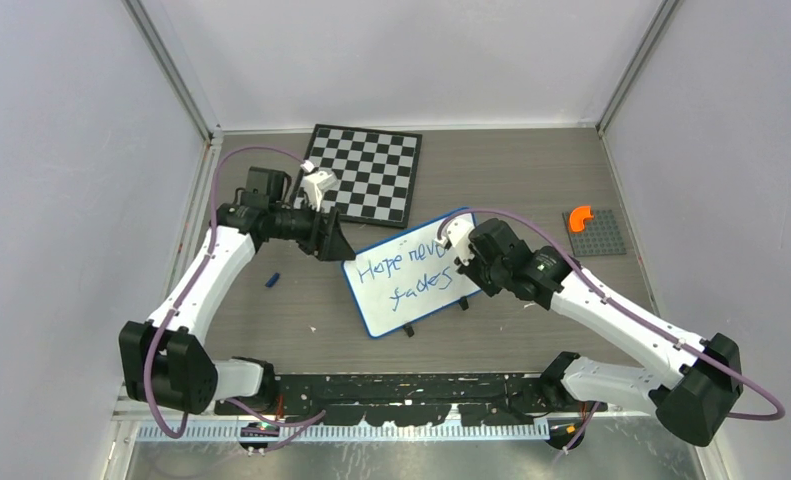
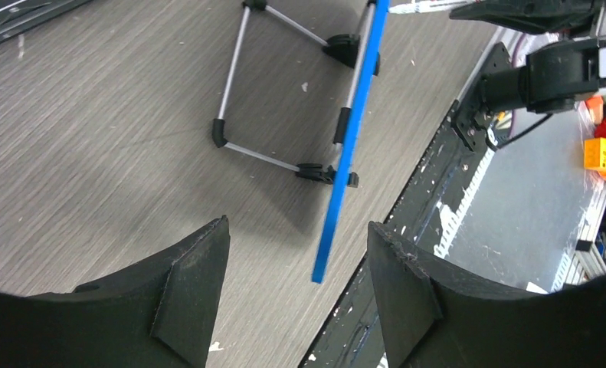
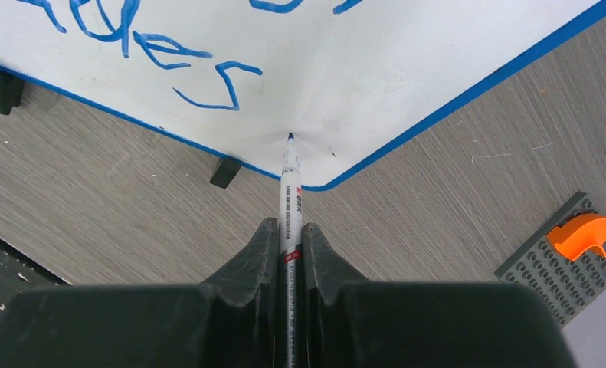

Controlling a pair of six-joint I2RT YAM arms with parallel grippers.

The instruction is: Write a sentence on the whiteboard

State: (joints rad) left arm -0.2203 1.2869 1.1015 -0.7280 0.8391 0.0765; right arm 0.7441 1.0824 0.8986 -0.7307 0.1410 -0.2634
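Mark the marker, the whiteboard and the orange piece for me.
marker [image 3: 290,201]: right wrist view, on the printed barrel below the tip.
whiteboard [image 1: 396,310]: top external view, on the bare white face below the writing.
orange piece [image 1: 577,217]: top external view, on its curved body.

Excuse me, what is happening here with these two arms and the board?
The right gripper is shut on a white marker pen, its tip at a bare corner of the small blue-rimmed whiteboard. The blue handwritten sentence, "Hope never fades", is already on it. The left gripper hangs open at the board's edge, gripping nothing.
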